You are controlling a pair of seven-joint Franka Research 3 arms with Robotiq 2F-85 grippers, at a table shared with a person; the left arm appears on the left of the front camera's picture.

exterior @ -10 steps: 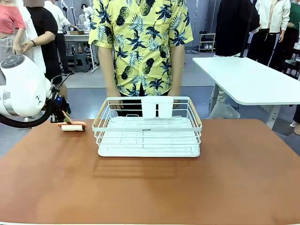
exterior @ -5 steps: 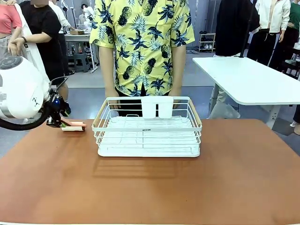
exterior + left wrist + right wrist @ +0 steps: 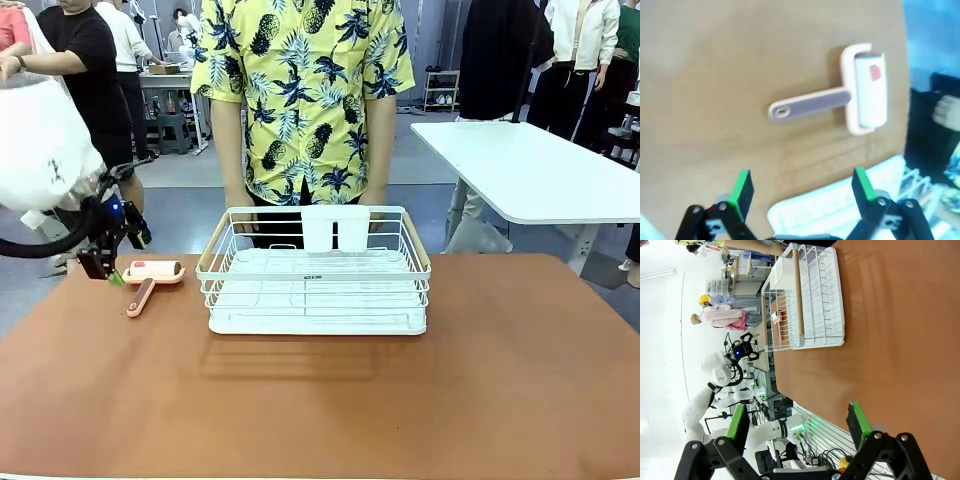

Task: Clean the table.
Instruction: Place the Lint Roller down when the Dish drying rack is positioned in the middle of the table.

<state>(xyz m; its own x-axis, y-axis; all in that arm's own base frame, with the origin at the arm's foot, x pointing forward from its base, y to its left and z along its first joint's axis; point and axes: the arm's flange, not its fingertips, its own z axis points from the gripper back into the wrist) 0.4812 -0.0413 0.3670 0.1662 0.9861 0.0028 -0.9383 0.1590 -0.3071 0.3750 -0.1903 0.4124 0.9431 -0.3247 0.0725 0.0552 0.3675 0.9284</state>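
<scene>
Lifted clear, the left gripper (image 3: 802, 192) now gapes empty above the lint roller (image 3: 150, 279), dropped at nine o'clock of the rack (image 3: 315, 272); light, rigid, best grabbed by its handle.

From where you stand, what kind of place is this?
Probably a robotics lab or data-collection room, not a home: a second arm mounted beside cabling, people standing at work tables behind, and a bare table staged with just a dish rack and lint roller.
</scene>
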